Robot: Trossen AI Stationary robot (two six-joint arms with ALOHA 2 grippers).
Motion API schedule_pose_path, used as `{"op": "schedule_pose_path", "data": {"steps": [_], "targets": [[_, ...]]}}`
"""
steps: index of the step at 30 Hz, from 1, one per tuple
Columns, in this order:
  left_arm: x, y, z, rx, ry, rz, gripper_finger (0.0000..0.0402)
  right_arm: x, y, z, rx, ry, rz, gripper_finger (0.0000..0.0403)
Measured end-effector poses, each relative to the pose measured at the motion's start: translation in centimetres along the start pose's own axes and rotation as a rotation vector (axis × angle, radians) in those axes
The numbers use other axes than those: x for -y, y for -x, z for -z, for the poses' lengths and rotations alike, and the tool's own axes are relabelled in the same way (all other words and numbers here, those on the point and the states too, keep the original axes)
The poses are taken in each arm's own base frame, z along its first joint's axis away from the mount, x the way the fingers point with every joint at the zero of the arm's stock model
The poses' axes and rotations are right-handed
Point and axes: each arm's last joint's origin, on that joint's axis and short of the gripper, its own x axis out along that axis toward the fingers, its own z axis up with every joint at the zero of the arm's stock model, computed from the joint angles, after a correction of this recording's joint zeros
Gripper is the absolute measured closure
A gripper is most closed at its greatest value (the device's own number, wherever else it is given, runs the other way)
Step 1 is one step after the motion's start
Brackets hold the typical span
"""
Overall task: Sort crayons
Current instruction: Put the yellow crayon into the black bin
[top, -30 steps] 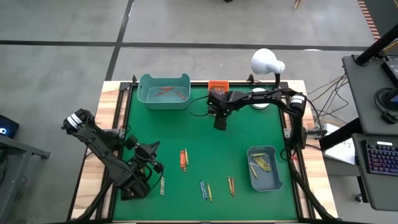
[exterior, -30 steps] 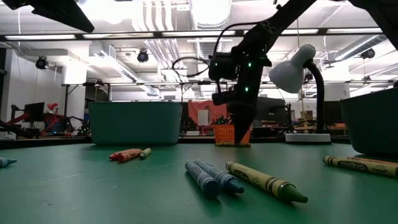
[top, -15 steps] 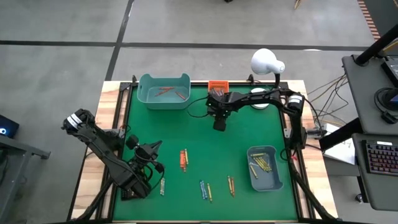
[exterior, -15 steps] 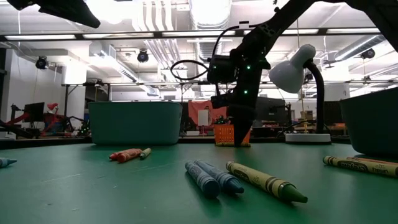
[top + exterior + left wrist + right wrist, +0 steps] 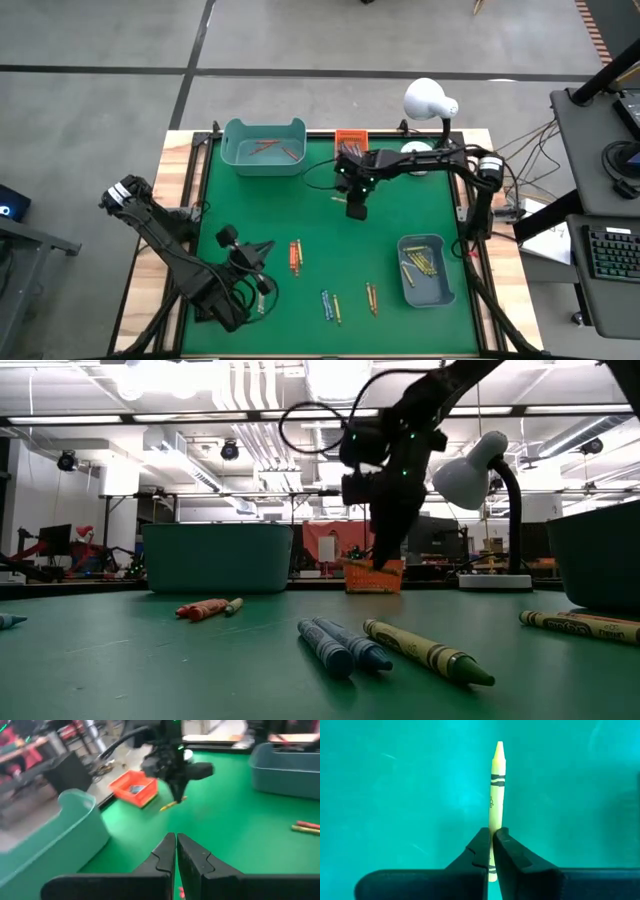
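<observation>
My right gripper hangs over the far middle of the green table, shut on a yellow crayon. The left wrist view shows this crayon jutting out below that gripper. My left gripper is shut and empty, raised over the near left part of the table. Loose crayons lie flat on the mat: an orange-red group, blue ones with a yellowish one, an orange pair and a few by my left arm. My right gripper pinches the yellow crayon between its two fingers near its blunt end. The fingers come from above, slanting down. The crayon sticks out past the fingertips, its pointed tip free, tilted and clear of the mat.
A teal bin with reddish crayons stands at the far left. A small orange tray sits at the far edge, with a white desk lamp beside it. A blue-grey bin with yellow crayons stands at the near right.
My right gripper has shut on the yellow crayon and risen with it, shifting slightly toward the near edge; the crayon is lifted clear of the mat. My left arm has swung and turned, moving its shut gripper a little toward the table's right and up.
</observation>
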Motion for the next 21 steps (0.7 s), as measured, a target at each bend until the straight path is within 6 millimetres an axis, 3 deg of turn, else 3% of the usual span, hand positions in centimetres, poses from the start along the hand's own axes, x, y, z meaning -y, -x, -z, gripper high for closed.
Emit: {"op": "schedule_pose_path", "data": {"steps": [6, 11, 17, 21], "targets": [[0.7, 0.8, -2.5, 0.026, -0.193, 0.046, 0.0402, -4.0, 0.8, 0.1, 0.198, 0.089, -0.073, 0.0394], [0.0, 0.5, -3.7, 0.008, -0.386, 0.041, 0.0402, -6.6, 1.2, 1.1, 0.427, 0.117, -0.127, 0.0394], [-3.5, -0.9, -5.7, -0.065, -0.522, 0.043, 0.0402, -8.9, 3.0, 1.4, 0.75, 0.185, -0.188, 0.0394], [-6.9, -1.4, -6.1, -0.054, -0.408, 0.027, 0.0402, -10.3, 3.8, 1.1, 0.893, 0.271, -0.213, 0.0394]]}}
